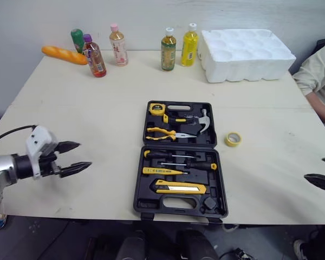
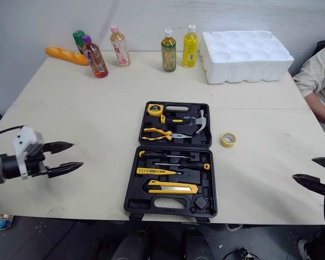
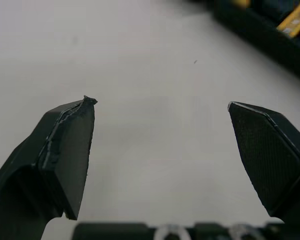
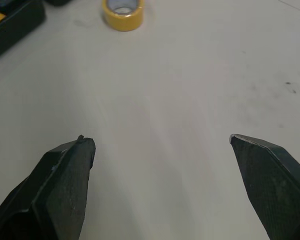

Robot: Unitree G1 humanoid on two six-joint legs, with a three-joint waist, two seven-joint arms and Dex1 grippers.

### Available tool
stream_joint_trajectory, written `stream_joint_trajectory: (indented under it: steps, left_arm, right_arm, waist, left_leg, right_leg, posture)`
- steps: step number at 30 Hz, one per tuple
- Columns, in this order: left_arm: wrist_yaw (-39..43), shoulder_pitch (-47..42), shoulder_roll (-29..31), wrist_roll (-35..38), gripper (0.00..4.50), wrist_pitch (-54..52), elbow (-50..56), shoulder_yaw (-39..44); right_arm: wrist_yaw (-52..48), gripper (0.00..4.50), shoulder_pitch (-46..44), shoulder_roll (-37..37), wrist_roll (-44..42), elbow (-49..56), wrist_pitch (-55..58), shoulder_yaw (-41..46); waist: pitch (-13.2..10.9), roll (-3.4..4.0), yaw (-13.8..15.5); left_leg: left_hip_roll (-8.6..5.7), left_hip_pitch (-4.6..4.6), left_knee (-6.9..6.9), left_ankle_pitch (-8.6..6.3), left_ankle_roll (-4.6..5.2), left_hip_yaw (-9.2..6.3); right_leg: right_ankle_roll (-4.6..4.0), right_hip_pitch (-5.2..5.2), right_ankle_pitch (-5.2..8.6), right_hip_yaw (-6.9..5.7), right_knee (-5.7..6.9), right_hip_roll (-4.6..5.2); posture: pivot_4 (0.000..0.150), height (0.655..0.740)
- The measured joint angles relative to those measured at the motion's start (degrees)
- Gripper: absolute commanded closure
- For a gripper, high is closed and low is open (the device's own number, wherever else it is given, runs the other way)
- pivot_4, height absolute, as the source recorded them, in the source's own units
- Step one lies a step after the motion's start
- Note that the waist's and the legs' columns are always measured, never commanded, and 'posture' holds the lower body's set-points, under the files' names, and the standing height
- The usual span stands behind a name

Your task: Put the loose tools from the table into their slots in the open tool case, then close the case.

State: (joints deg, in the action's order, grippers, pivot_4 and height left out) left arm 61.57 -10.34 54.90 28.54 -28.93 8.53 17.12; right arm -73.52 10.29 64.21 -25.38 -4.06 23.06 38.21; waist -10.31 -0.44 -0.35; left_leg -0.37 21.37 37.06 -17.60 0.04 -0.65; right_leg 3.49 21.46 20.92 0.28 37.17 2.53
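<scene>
Lying open mid-table (image 1: 86,108): case (image 1: 146,205), tools slotted. Tape roll (image 1: 233,139) loose, just right of it. Left gripper (image 1: 84,154), right gripper (image 1: 314,168): fingers spread, empty.

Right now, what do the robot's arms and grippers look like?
The left gripper has two black, pointed jaws on a white wrist block, behind it a silver forearm with a black cable looping off. The right gripper has matching black jaws with textured inner faces.

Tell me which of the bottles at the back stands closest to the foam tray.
The bright yellow bottle with the white cap, right beside the white foam tray; the other four bottles stand farther to its left.
</scene>
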Motion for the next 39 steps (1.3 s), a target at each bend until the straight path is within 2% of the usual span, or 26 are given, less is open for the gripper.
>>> stream_joint_trajectory:
  steps: [4, 7, 11, 15, 18, 20, 28, 33, 39]
  left_arm:
    - [1.2, -10.2, -2.5, 4.7, 0.03, -4.4, 6.3, -6.3]
    - [2.5, -17.9, -4.3, 6.4, 0.03, -7.1, 7.6, -11.7]
    - [5.4, -25.6, -7.0, 4.2, 0.03, -5.1, 6.5, -19.1]
    - [6.4, -27.7, -9.8, 2.8, 0.03, -3.7, 4.2, -22.1]
    - [6.7, -28.9, -12.2, 1.8, 0.03, -2.2, 2.3, -23.2]
    - [6.4, -29.8, -13.5, 0.5, 0.03, -1.2, 1.0, -23.3]
    - [5.6, -29.8, -15.2, -1.9, 0.03, 0.8, -0.5, -24.5]
    - [4.6, -29.8, -16.3, -1.9, 0.03, 0.8, -0.5, -24.4]
    - [4.5, -29.8, -16.3, -2.6, 0.03, 1.7, -0.4, -24.4]
  right_arm:
    - [-4.0, 0.0, -13.8, 5.1, 2.0, -4.1, -5.3, -10.7]
    - [-7.6, 0.0, -30.1, 6.2, 6.3, -10.0, -9.4, -22.8]
    - [-13.5, 0.0, -52.8, 1.2, 14.9, -16.4, -10.6, -40.1]
    - [-15.2, 0.0, -66.9, -3.5, 20.3, -19.6, -9.5, -53.2]
    - [-15.4, 0.0, -74.3, -5.5, 22.8, -24.3, -11.3, -62.5]
    - [-15.6, 0.0, -77.8, -7.6, 24.2, -27.8, -13.4, -67.7]
    - [-16.0, 0.0, -86.0, -10.0, 25.1, -38.2, -21.2, -82.5]
    - [-16.1, 0.0, -87.5, -11.0, 24.3, -41.2, -24.1, -87.1]
    - [-16.2, 0.0, -87.8, -14.0, 25.0, -47.3, -27.6, -87.7]
  waist:
    - [0.0, 0.07, -0.5]
    - [-0.1, 0.01, -1.5]
    - [-0.3, 0.06, -2.5]
    - [-0.5, 0.05, -2.4]
    - [-0.5, 0.03, -2.0]
    - [-0.5, 0.03, -1.6]
    - [-0.5, 0.03, -1.2]
    - [-0.5, 0.03, -1.3]
    - [-0.5, 0.03, -1.4]
  left_leg:
    - [-0.01, -0.11, 0.12, 0.01, -0.02, 0.19]
    - [0.03, -0.16, 0.16, 0.1, -0.16, 0.23]
    - [0.07, -0.19, 0.17, 0.27, -0.41, 0.38]
    - [0.08, 0.07, 0.23, 0.38, -0.61, 0.36]
    - [0.07, 0.46, 0.51, 0.38, -0.6, 0.39]
    - [0.07, 1.0, 0.93, 0.34, -0.54, 0.35]
    - [0.04, 1.21, 1.03, 0.3, -0.46, 0.32]
    - [0.04, 1.18, 1.09, 0.3, -0.46, 0.3]
    - [0.05, 1.15, 1.11, 0.3, -0.47, 0.32]
  right_leg:
    - [0.03, 0.01, -0.01, 0.15, 0.25, -0.07]
    - [0.03, 0.03, -0.01, 0.2, 0.27, -0.23]
    - [0.03, 0.12, -0.01, 0.36, 0.41, -0.35]
    - [0.02, 0.46, 0.0, 0.37, 0.56, -0.34]
    - [0.02, 0.84, 0.0, 0.39, 0.7, -0.28]
    - [0.03, 1.24, -0.01, 0.34, 0.93, -0.27]
    - [0.03, 1.33, -0.01, 0.24, 0.88, -0.18]
    - [0.03, 1.32, -0.01, 0.23, 0.98, -0.19]
    - [0.03, 1.33, -0.01, 0.22, 1.17, -0.2]
  posture:
    - [0.15, 0.74]
    - [0.15, 0.74]
    - [0.15, 0.74]
    - [0.15, 0.74]
    - [0.15, 0.74]
    - [0.15, 0.74]
    - [0.15, 0.74]
    - [0.15, 0.74]
    - [0.15, 0.74]
